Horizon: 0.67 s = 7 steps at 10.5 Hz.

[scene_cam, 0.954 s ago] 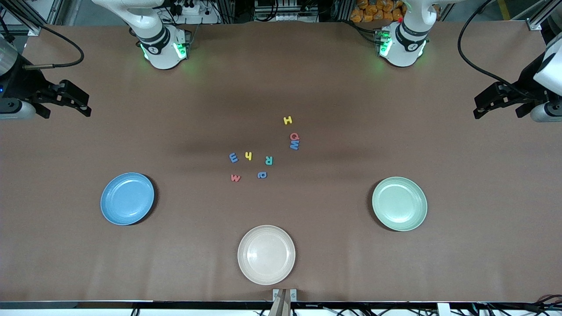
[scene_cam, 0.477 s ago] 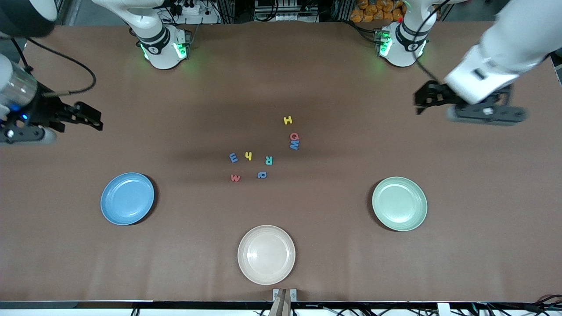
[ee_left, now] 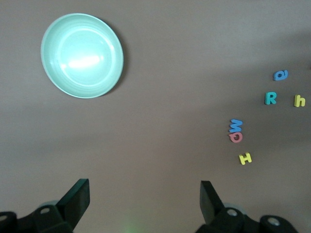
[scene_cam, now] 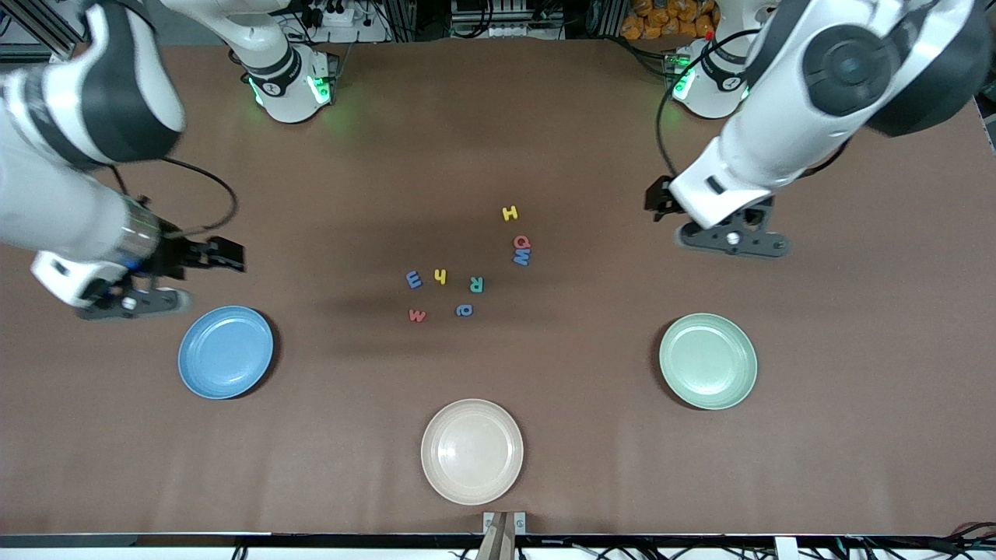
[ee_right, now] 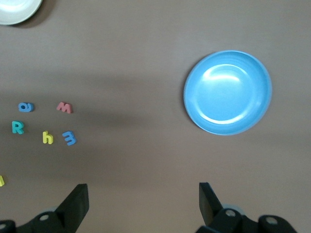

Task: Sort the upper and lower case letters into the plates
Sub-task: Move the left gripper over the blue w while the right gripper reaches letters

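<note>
My left pincer [scene_cam: 657, 206] hangs open over bare worktop [scene_cam: 545, 117] toward the left arm's end from the letters [scene_cam: 467, 268], holding nothing; my right pincer [scene_cam: 226, 255] hangs open too, over the worktop toward the right arm's end from them. The eight foam letters lie scattered mid-worktop. Nearer the front camera than the letters sit the sky blue plate [scene_cam: 226, 352], the mint green plate [scene_cam: 708, 361] and, nearest, a cream plate [scene_cam: 471, 451].

A robotics lab is showing here: 2 white robot arm bases with glowing green lights [scene_cam: 292, 85] are standing on a brown paper-covered table [scene_cam: 498, 467], with aluminium framing and bundled black cables [scene_cam: 342, 15] running along its edge.
</note>
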Motion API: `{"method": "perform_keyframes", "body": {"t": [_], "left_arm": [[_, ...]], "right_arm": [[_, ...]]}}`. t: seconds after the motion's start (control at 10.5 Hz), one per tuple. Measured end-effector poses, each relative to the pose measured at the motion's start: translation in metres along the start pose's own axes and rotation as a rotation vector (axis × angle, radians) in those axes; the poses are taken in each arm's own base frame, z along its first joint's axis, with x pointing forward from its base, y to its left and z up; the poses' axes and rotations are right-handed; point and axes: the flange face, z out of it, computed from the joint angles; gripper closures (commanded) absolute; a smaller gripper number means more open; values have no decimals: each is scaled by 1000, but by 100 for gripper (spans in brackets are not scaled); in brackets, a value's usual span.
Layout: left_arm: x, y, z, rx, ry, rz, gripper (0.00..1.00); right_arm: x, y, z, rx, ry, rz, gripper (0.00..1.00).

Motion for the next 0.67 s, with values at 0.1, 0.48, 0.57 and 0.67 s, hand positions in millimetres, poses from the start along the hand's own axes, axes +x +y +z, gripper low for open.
{"method": "perform_keyframes", "body": {"t": [0.1,0.48,0.57,0.67], "left_arm": [[2,18,13,-3,-3,-27,0],[9,93,87,32,-10,-120,0],[10,104,107,46,-13,-135,0],[10,114,124,46,-18,-155,0]], "right_arm": [[15,-19,27,3,2,-28,0],[59,-85,152,112,-30,-73,0],[60,-101,166,110,-38,-92,0],[60,-110,175,105,-39,-107,0]]}}
